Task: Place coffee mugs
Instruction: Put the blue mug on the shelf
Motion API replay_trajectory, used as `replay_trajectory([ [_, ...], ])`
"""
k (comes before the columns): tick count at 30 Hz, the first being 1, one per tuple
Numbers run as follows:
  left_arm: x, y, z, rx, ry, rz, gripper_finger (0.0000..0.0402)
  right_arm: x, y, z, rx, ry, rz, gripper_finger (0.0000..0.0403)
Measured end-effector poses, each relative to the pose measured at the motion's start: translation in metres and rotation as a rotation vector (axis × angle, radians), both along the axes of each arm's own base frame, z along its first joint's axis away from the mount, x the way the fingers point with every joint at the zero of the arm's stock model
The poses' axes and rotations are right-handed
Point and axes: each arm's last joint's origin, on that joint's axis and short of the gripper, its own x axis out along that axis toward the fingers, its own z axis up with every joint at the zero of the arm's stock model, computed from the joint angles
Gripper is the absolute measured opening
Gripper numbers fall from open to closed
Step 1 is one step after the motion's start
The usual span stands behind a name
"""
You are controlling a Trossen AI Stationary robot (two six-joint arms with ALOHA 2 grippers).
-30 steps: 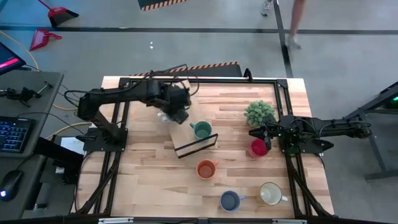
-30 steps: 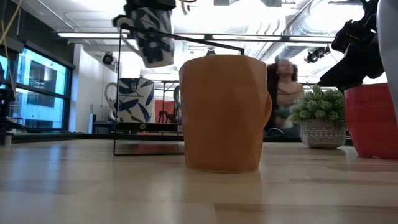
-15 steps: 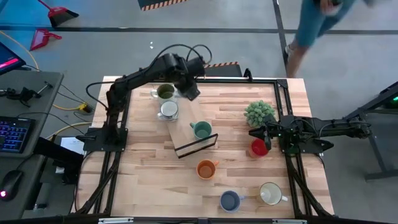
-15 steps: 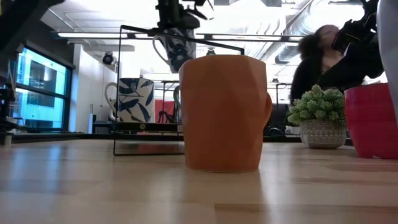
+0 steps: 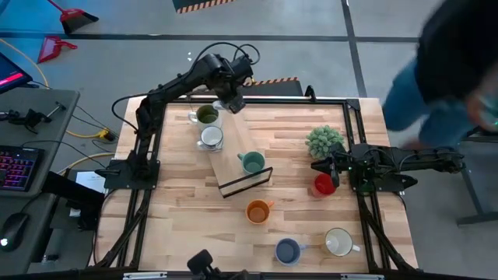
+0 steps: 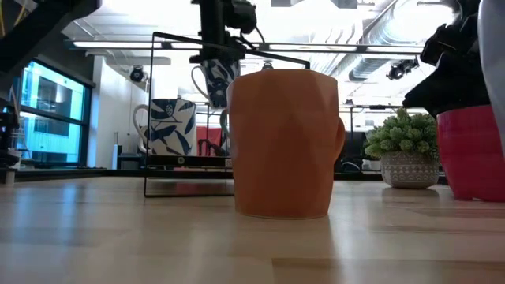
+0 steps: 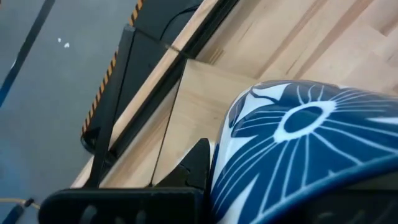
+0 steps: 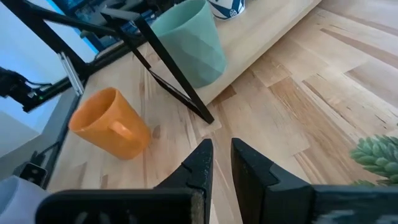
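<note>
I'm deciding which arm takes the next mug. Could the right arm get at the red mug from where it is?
Probably yes. The right tool hangs just above the red mug, with nothing between them. The potted plant stands close behind, so a straight descent looks safer than a sideways approach.

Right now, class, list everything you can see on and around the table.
Mugs at the rack: three; olive mug, white mug, teal mug.
Loose mugs on the table: four; red mug, orange mug, blue mug, cream mug.
Lifted patterned mug: one, blue-and-white, held over the rack's far end.
Plant: one, green, beside the red mug.
Person: one, beyond the table.
Left tool: grips a patterned mug.
Right tool: beside the red mug.
</note>
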Motion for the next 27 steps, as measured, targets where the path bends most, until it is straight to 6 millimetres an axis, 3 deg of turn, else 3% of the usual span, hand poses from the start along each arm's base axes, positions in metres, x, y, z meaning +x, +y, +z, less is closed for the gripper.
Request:
replay_trajectory([
  [16, 0.006, 0.055, -0.048, -0.077, 0.057, -0.126, 0.0019, 0.001, 0.000, 0.002, 0.002, -0.022, -0.002, 0.0039],
  [27, 0.012, 0.074, -0.088, -0.149, 0.137, -0.197, 0.0019, 0.001, 0.000, 0.003, 0.042, -0.031, -0.018, 0.0039],
])
